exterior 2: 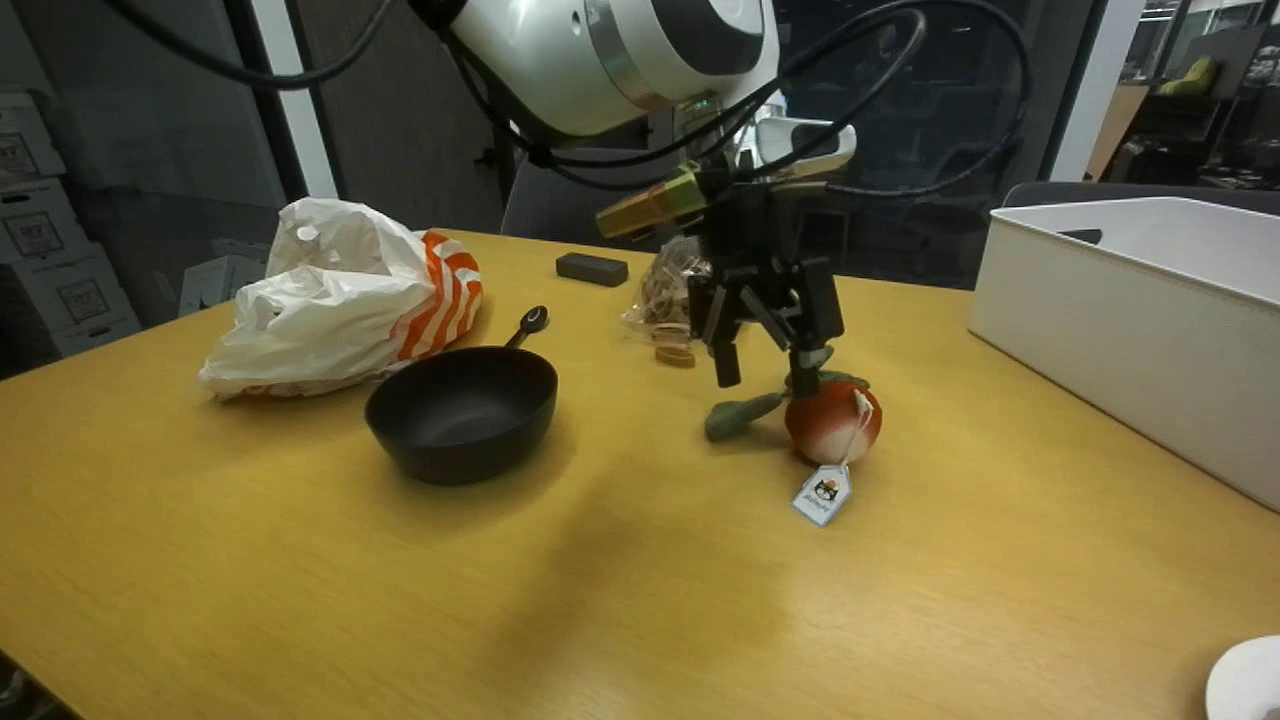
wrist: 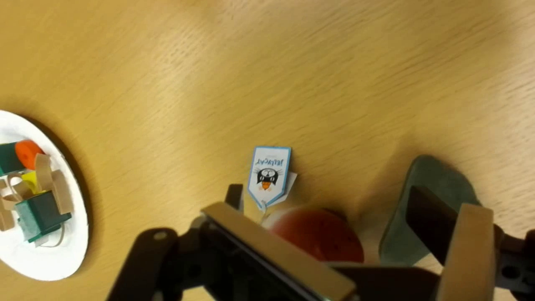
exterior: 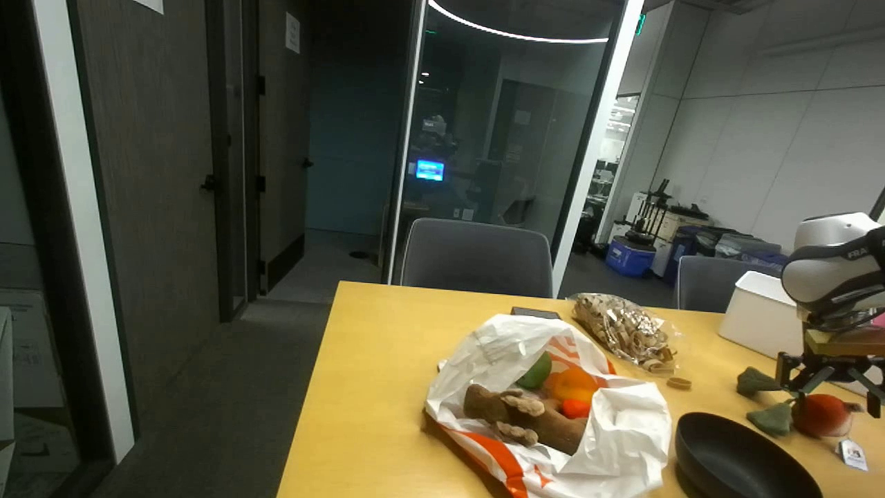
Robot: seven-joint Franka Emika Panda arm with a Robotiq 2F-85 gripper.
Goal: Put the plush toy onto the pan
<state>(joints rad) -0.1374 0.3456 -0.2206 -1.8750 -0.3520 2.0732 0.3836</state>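
The black round pan [exterior: 743,460] stands on the table and also shows in an exterior view [exterior 2: 462,410], with nothing seen in it. A brown elongated plush toy [exterior: 553,425] lies in the open white bag. A red-and-white radish-shaped soft toy [exterior 2: 833,422] with green leaves and a paper tag lies on the table, right of the pan. It also shows in the wrist view [wrist: 319,232]. My gripper [exterior 2: 766,380] is open and empty just above this radish. In the wrist view [wrist: 332,209] one finger is over a green leaf. The pan is out of the wrist view.
The white bag [exterior 2: 330,320] stands beside the pan, with orange and green things inside. A dark block [exterior 2: 592,268], a clear packet [exterior: 619,325] and a white bin [exterior 2: 1150,310] stand around. A white plate [wrist: 77,234] holds several small blocks.
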